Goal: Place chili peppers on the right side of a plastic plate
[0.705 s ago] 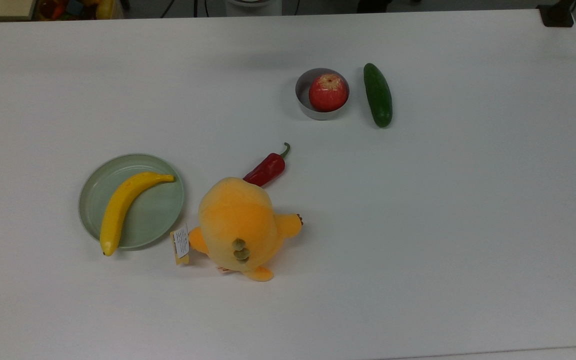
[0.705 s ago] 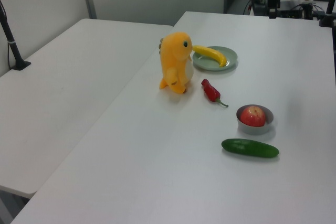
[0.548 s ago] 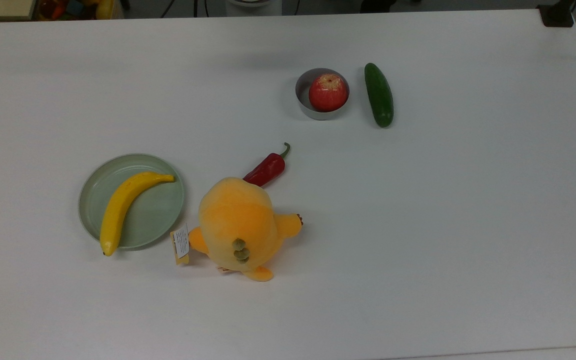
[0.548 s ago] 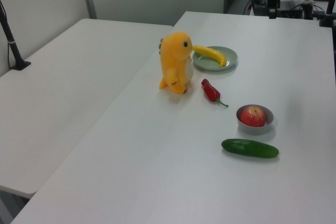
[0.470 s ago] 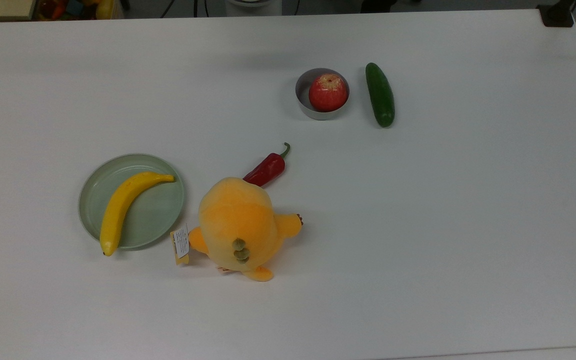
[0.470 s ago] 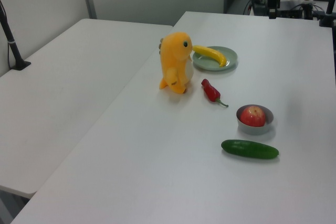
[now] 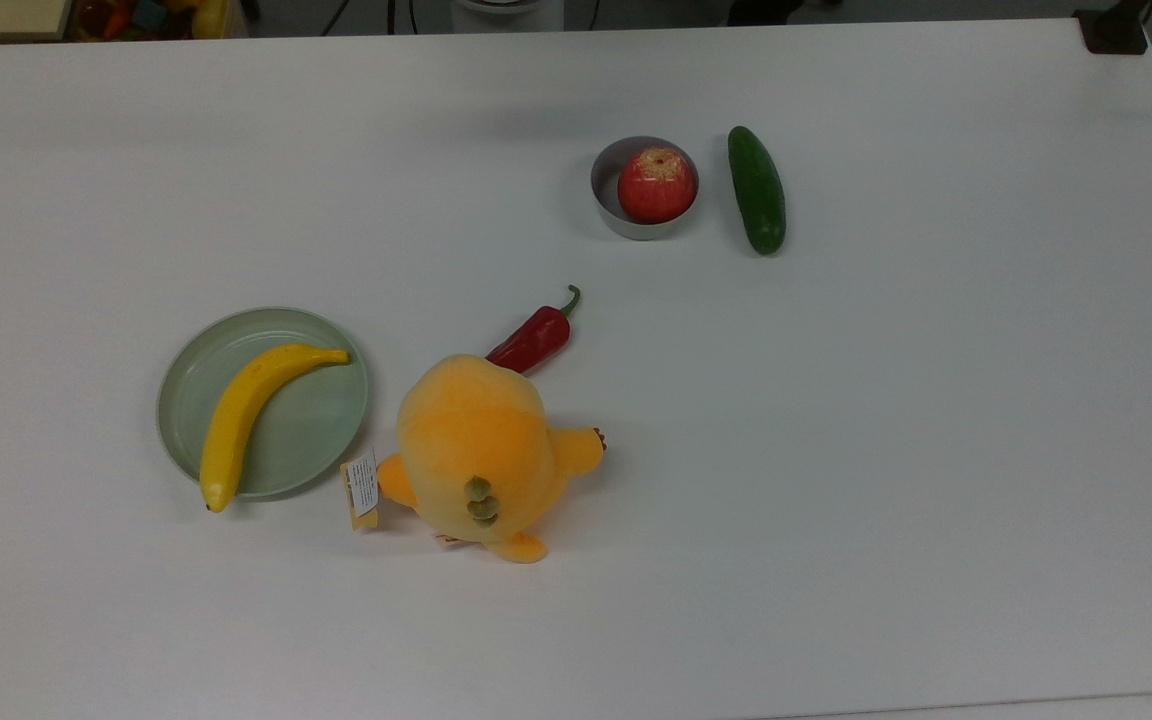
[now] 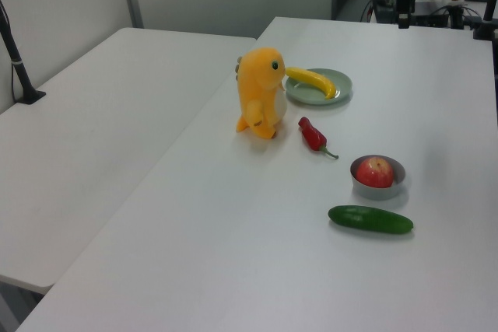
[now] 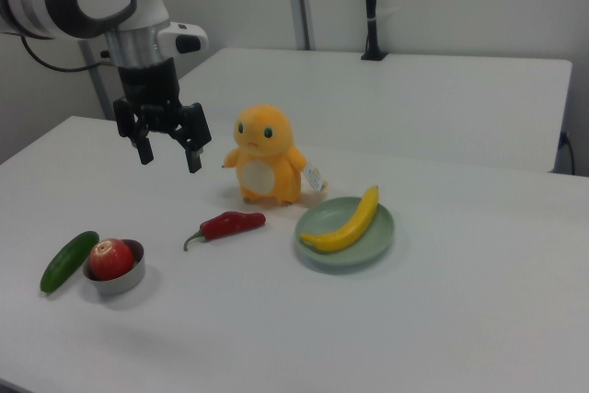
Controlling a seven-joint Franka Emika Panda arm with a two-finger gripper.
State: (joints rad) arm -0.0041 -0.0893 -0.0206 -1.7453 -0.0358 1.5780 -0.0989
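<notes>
Presently the chili pepper [image 7: 532, 339] lies loose on the worktop [image 7: 886, 430] just beside the plush toy [image 7: 481, 455], apart from the plastic plate [image 7: 311, 430] whose banana [image 7: 251, 410] fills its middle, while the tool [image 9: 167, 151] hangs above, fingers spread wide and empty, evidently poised to descend.

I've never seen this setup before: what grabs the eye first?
The orange plush toy stands mid-table, beside the pale green plate holding a banana. A red chili pepper lies just in front of it in the right view, and the open gripper hangs above the table nearby.
</notes>
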